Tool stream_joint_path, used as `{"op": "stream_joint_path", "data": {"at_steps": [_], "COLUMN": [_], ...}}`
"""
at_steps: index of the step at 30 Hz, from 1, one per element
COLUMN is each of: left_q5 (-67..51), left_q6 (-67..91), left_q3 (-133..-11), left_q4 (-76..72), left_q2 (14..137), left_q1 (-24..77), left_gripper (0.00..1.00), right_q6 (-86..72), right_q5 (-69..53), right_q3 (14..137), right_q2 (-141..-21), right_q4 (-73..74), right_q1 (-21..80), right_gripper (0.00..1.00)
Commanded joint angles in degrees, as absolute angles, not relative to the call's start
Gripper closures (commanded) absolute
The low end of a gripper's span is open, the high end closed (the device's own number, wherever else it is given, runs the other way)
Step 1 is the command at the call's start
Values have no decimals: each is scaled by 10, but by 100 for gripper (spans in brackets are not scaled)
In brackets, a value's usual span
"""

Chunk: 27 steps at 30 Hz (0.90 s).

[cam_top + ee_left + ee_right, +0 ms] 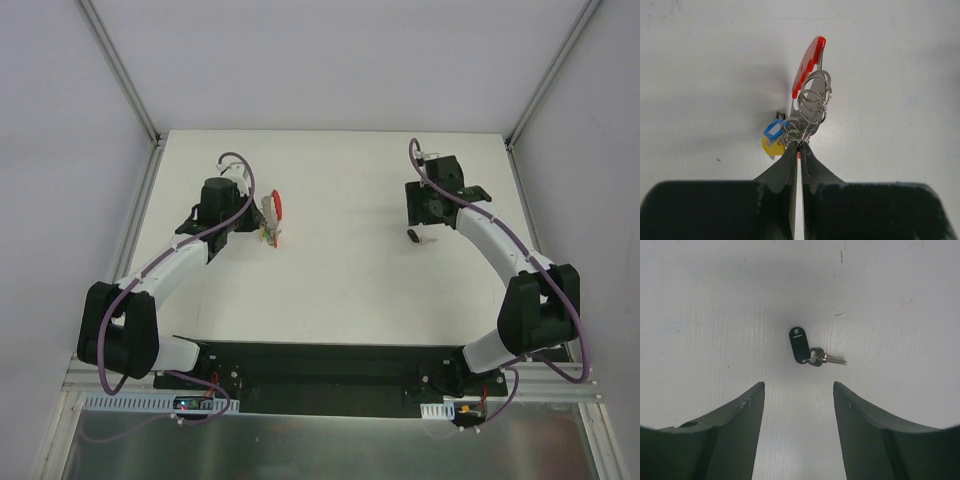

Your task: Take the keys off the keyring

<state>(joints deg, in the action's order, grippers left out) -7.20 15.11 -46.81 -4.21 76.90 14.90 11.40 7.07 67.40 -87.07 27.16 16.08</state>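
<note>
The left pincer [799, 151] is pinched together on the thin silvery metal keyring [815, 97], whose overlapping loops defy a sure count, over the left half of the white tabletop [340, 290]. The bunch of small silvery keys [801, 119] shows three plastic heads: one red head [807, 67], one blue head [774, 131], one yellow head [771, 148] (half hidden by a finger); blades are indistinct. The right pincer [798, 386] stands apart above one lone silvery key [832, 359] with one black oval tag [799, 344], lying flat.
</note>
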Motion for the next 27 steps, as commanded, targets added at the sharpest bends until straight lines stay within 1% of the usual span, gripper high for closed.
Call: {"op": "stream_joint_path", "data": {"at_steps": [1, 2, 3, 4, 8, 10, 11, 12, 14, 15, 18, 21, 22, 23, 24, 25, 26, 27], "left_q5": [-65, -71, -84, -90, -119, -127, -131, -138, -143, -142, -124, -103, -102, -104, -105, -108, -131, -141], "left_q6": [179, 183, 186, 193, 206, 215, 220, 224, 228, 226, 214, 208, 202, 200, 196, 190, 184, 177], "left_q3": [-440, -439, -439, -439, -443, -443, -442, -440, -439, -436, -436, -446, -451, -462, -468, -474, -488, -496], "left_q4": [-15, -18, -21, -21, -27, -31, -33, -33, -32, -33, -27, -17, -4, -3, -3, 14, 15, 18], "left_q2": [779, 787, 793, 798, 826, 832, 833, 833, 827, 821, 793, 766, 752, 745, 737, 718, 708, 700], "left_q1": [131, 127, 120, 109, 91, 88, 85, 82, 78, 78, 78, 78, 78, 78, 78, 79, 79, 80], "left_gripper": [100, 100, 100, 100, 100, 100, 98, 92, 85, 80, 76, 64, 54, 48, 41, 37, 1, 1], "right_q6": [108, 104, 101, 98, 86, 79, 79, 80, 80, 86, 89, 78, 71, 68, 64, 56, 41, 36], "right_q5": [60, 55, 48, 35, 5, -45, -56, -63, -64, -75, -82, -64, -62, -63, -67, -69, -73, -86], "right_q3": [708, 705, 699, 694, 679, 669, 665, 663, 651, 650, 639, 654, 659, 667, 680, 685, 688, 693], "right_q2": [-832, -804, -787, -769, -691, -651, -638, -628, -599, -588, -539, -499, -492, -481, -477, -472, -464, -458], "right_q4": [310, 312, 313, 315, 313, 308, 308, 309, 323, 330, 343, 361, 373, 382, 391, 402, 406, 408], "right_q1": [158, 157, 159, 160, 175, 178, 180, 185, 195, 196, 200, 199, 200, 200, 200, 200, 200, 200], "right_gripper": [33, 27, 7, 4, 4, 4, 4, 4, 4, 4, 4, 4, 4, 4, 4, 4, 4, 4]}}
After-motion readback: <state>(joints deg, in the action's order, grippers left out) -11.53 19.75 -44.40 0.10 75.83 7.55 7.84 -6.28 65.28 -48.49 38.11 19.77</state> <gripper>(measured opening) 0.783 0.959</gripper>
